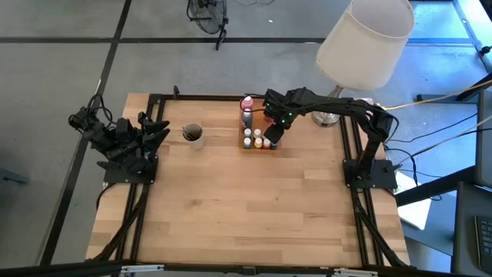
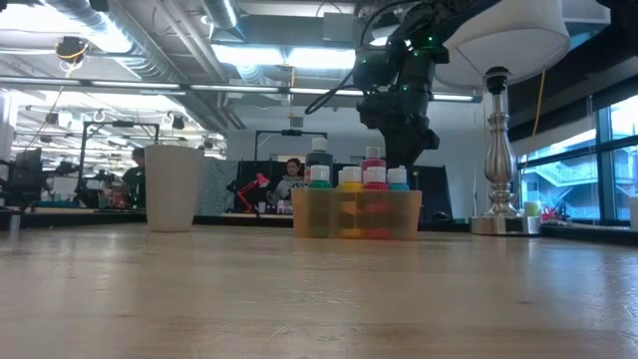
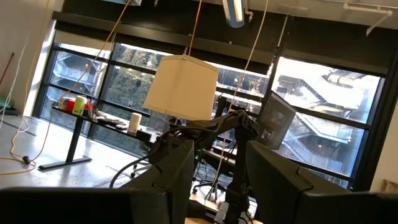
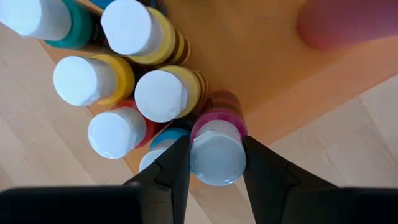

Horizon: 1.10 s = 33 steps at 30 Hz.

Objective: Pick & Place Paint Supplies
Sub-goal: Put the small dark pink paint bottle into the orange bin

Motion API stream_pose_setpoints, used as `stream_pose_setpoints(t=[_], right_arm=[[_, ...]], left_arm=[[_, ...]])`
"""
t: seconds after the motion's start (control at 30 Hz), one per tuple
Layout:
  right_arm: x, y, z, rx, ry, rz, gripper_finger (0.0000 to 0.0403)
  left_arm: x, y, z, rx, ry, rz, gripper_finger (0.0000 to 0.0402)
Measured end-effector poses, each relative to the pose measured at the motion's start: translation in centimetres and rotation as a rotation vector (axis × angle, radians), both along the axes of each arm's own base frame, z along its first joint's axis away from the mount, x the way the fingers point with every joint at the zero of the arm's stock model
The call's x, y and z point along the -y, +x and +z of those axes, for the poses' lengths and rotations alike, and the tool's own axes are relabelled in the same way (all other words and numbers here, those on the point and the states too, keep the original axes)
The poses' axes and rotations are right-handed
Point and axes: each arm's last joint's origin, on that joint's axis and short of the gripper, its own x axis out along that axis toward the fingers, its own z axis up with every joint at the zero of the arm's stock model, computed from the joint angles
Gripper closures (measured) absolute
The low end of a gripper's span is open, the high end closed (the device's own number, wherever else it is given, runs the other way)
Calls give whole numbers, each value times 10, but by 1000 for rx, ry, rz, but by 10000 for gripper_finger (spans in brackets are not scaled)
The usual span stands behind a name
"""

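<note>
We see a small magenta paint bottle [image 4: 216, 146] with a white cap standing upright, its long axis vertical and the cap pointing straight up toward the wrist camera, at the right near corner of the orange tray [image 1: 259, 145]; the right gripper [image 4: 215, 163] has one dark finger on each side of that cap and is pinching it. Around it in the tray stand other upright little bottles: three yellow ones [image 4: 163, 93], a red one [image 4: 118, 132], a blue one [image 4: 163, 149] just beside the held bottle, and a teal one [image 4: 43, 18] farther off. In the low view the tray [image 2: 356, 213] is translucent orange, with the taller dark bottle [image 2: 319, 165] and a pink bottle [image 2: 373, 165] rising above the small caps at its back. The tray sits on the bench [image 1: 254, 208] near the middle of the far edge, slightly toward the right. To its left stands a white cup [image 1: 192, 135] with thin dark brushes in it. Past the far right corner stands the lamp [image 1: 364, 42], its metal base [image 2: 495, 150] touching the bench. The left gripper [image 1: 154, 131] waits at the left edge, fingers partly spread and holding nothing
</note>
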Motion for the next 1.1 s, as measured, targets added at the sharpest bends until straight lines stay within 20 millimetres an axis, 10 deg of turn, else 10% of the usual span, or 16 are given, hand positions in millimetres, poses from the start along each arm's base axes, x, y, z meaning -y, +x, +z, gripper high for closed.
stream_pose_setpoints(t=[0.5, 0.77, 1.1], right_arm=[[1, 8, -15, -26, 12, 6, 281], [2, 13, -10, -9, 10, -1, 198], [0, 17, 6, 4, 17, 10, 189]], left_arm=[[0, 0, 0, 0, 0, 0, 258], [0, 0, 0, 0, 0, 0, 258], [0, 0, 0, 0, 0, 0, 258]])
